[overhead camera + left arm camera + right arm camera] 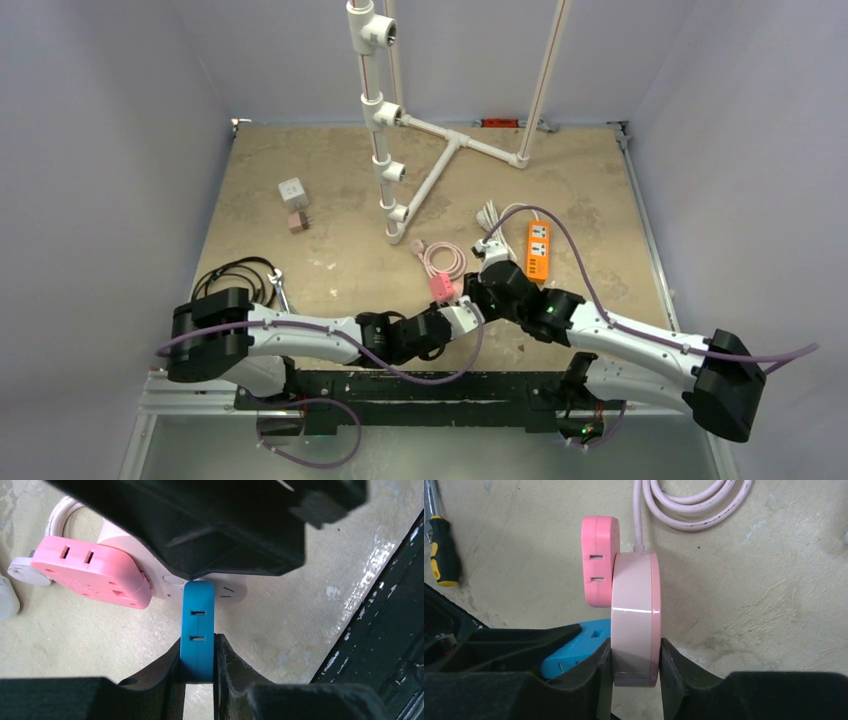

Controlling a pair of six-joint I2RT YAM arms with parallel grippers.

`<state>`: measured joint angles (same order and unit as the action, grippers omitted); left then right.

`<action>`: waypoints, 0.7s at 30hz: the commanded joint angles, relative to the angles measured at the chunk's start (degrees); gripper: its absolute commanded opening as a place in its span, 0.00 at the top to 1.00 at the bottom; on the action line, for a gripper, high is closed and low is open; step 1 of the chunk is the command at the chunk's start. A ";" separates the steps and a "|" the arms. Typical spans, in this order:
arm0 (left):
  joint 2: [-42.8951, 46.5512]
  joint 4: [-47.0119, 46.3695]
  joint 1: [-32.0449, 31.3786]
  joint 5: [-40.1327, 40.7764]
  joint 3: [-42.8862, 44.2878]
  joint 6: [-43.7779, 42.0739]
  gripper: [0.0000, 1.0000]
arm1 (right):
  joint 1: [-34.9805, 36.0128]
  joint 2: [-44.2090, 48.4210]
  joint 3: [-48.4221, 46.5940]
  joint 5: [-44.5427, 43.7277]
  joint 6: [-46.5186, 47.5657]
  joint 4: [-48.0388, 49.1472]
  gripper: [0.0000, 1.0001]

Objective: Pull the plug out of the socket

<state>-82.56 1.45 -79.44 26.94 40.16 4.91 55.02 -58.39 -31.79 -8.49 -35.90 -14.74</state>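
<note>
A blue plug point(198, 625) stands between the pads of my left gripper point(198, 646), which is shut on its two flat sides. Its far end meets the face of the pale pink round socket point(231, 591); I see no gap there. My right gripper point(635, 652) is shut on that socket point(634, 605), holding the disc on edge just above the table. The blue plug point(574, 650) shows to the left of the socket, partly hidden by my finger. A pink plug point(600, 560) also sits on the socket's left face. From above, both grippers point(472, 300) meet near the table's front.
The socket's pink cable point(694, 505) coils behind it. An orange power strip point(538, 250) lies to the right, a white PVC pipe frame point(430, 170) behind. A white adaptor point(291, 190) lies far left, a black cable point(235, 275) and a screwdriver point(441, 550) near left.
</note>
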 commanded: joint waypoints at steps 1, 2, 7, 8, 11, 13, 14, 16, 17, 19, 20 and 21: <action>4.69 -0.57 5.68 0.06 -0.87 -1.19 1.00 | 0.17 3.80 -2.04 2.79 3.56 0.18 1.00; 5.41 -0.57 6.89 -0.11 -1.07 -1.55 1.00 | 0.17 4.34 -1.87 4.11 4.62 0.16 1.00; 7.61 1.42 11.73 0.87 -1.71 -3.09 1.00 | 0.17 6.96 -1.73 7.21 7.59 -1.93 1.00; 7.89 1.51 12.04 0.83 -1.83 -3.14 1.00 | 0.17 7.46 -1.67 8.03 7.90 -1.79 1.00; 8.24 1.45 12.65 1.14 -2.02 -3.12 1.00 | 0.17 8.58 -1.77 9.91 8.66 -1.71 1.00; 7.94 1.61 12.81 1.65 -1.95 -3.07 1.00 | 0.17 8.60 -2.10 10.31 8.99 -2.04 1.00; 7.68 1.70 12.82 1.60 -1.81 -3.06 1.00 | 0.17 8.45 -2.20 9.93 8.96 -2.23 1.00; 6.75 2.04 12.82 -0.38 -1.35 -2.83 1.00 | 0.17 7.88 -2.37 9.29 8.73 -2.27 1.00; 6.25 2.20 12.75 -1.45 -0.99 -2.83 1.00 | 0.17 7.41 -2.40 8.91 8.43 -2.15 1.00; 5.22 2.52 12.46 -3.08 -0.35 -2.51 1.00 | 0.17 6.41 -2.25 8.67 7.86 -1.48 1.00; 4.68 2.65 11.89 -3.08 0.01 -2.38 1.00 | 0.15 5.79 -2.24 8.67 7.46 -1.06 1.00; 4.16 2.84 11.07 -2.59 0.31 -2.28 1.00 | 0.16 5.16 -2.30 7.60 6.79 -0.64 1.00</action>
<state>-76.07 0.93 -71.18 15.00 39.53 1.83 53.87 -52.69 -31.83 -7.81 -29.34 -12.64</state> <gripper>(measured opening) 0.194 0.364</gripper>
